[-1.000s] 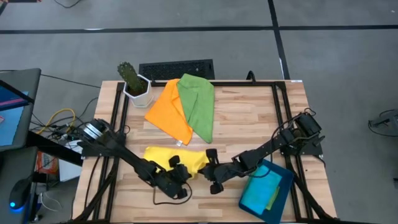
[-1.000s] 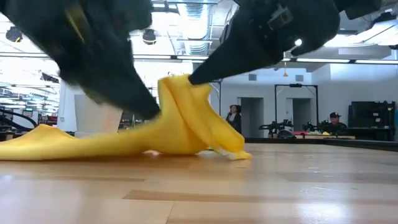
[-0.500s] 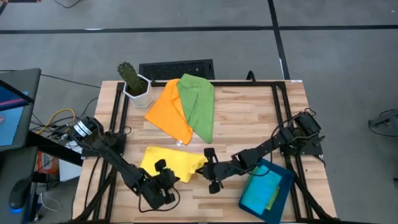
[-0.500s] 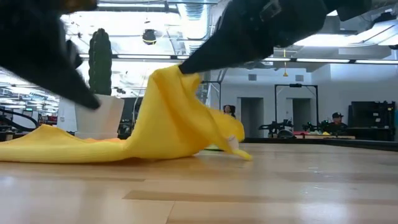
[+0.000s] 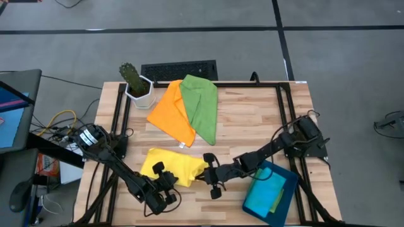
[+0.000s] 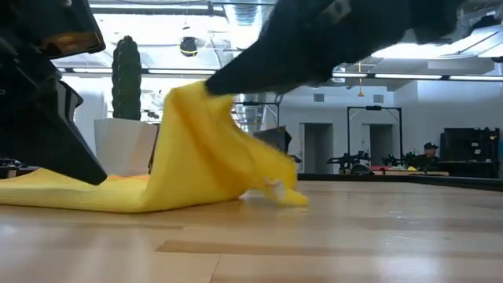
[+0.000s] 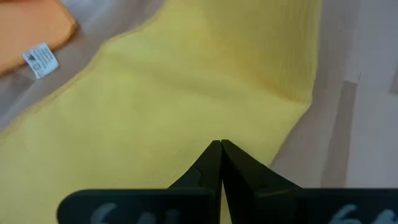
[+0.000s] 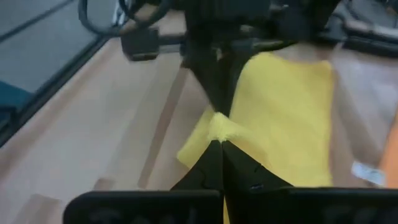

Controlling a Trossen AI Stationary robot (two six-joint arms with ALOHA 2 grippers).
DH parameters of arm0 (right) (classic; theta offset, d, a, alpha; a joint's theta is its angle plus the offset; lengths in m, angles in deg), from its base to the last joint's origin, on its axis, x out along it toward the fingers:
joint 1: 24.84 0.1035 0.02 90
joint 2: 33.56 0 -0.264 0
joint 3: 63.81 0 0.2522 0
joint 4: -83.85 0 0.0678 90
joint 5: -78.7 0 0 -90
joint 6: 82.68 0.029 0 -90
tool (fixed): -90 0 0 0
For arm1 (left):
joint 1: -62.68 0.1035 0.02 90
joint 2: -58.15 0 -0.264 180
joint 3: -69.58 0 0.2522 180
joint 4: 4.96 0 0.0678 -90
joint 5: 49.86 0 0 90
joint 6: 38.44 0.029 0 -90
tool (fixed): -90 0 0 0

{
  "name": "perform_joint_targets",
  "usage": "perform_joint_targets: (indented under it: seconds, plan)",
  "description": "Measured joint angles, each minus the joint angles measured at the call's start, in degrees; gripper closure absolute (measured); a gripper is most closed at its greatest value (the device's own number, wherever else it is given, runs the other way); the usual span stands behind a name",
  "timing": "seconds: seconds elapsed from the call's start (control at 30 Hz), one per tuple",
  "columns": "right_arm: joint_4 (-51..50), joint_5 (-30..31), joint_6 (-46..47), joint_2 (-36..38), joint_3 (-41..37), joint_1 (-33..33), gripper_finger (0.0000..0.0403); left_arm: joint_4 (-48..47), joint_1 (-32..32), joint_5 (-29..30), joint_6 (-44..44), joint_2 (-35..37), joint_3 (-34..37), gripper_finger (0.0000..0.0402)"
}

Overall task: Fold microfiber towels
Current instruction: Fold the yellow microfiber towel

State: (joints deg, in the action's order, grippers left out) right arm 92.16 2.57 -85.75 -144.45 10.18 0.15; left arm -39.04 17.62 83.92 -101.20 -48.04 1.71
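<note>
A soft, matt cloth with a fine, slightly fuzzy weave is seen in the yellow towel [image 7: 186, 93], pinched at its corner in the right gripper [image 8: 219, 144]. A small white woven label [image 7: 41, 59] is sewn to the orange towel [image 5: 172, 112] just beyond the left gripper [image 7: 221, 149], and the same matt cloth is shown by the green towel [image 5: 202, 104]. The grippers' fingers are made of dark, smooth, matt plastic. Pale planked wood with a low satin sheen is seen in the table [image 6: 314, 244] under both grippers. A smooth teal tray [image 5: 287, 198] lies beside the right arm.
</note>
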Motion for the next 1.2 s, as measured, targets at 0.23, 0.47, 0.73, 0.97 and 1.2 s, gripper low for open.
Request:
perform_joint_targets:
  seconds: [0.23,0.47,0.73,0.97,1.2]
  plan:
    - [0.53,-0.58,-2.04,-6.52,5.41,0.41,0.0379,0.19,0.62,0.86,1.13,0.00,-0.02,0.0401]
    - [-0.66,-2.47,-4.82,-8.98,8.83,-0.48,0.0384,0.15,1.23,2.20,2.12,0.00,-0.02,0.0401]
    - [-1.18,-7.02,-5.02,-15.57,14.97,-2.24,0.0378,0.22,1.33,3.09,2.96,0.00,-0.02,0.0401]
    - [-4.72,-8.20,-6.43,-16.96,18.20,-2.25,0.0383,-0.51,1.33,3.57,5.94,0.65,-0.02,0.0401]
    - [-8.85,-8.00,-6.45,-15.87,18.13,-2.38,0.0380,-12.14,-1.28,2.13,2.19,7.10,-4.48,0.0401]
